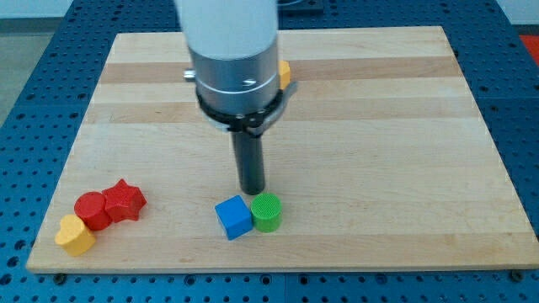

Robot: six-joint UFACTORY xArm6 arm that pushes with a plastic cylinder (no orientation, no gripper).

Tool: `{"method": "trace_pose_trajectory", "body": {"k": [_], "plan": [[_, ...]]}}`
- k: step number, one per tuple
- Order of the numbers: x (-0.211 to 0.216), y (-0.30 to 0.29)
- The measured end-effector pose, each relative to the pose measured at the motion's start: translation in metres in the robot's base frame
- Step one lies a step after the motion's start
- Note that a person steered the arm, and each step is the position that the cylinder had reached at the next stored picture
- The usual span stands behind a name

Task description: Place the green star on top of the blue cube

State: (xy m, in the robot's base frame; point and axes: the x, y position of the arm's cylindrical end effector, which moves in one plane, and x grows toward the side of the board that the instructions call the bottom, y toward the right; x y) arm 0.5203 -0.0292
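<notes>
Sitting near the board's bottom edge, a little to the view's left of centre, the green block (267,212) looks round and ridged from here; I cannot make out a star shape with certainty. Its left side touches the blue cube (233,217), which lies just beside it toward the view's left, slightly turned so one corner points at the bottom edge. Both rest flat on the wooden board (379,151), side by side, neither stacked on the other.

My tip (252,190) stands just above the pair in the view, close to the seam where they meet, nearer the green block's upper left edge; whether it touches either block I cannot tell. There are no jaws on this rod, so nothing is clamped or held.

Well apart, at the board's bottom left corner, a red star (125,200), a red cylinder (92,210) and a yellow block (75,236) crowd together. An orange block (285,73) peeks from behind the arm's housing near the view's top.
</notes>
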Motion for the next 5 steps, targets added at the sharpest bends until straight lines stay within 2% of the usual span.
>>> {"method": "trace_pose_trajectory", "body": {"k": [3,4,5], "plan": [[0.021,0.016],[-0.004,0.037],[-0.074,0.073]]}}
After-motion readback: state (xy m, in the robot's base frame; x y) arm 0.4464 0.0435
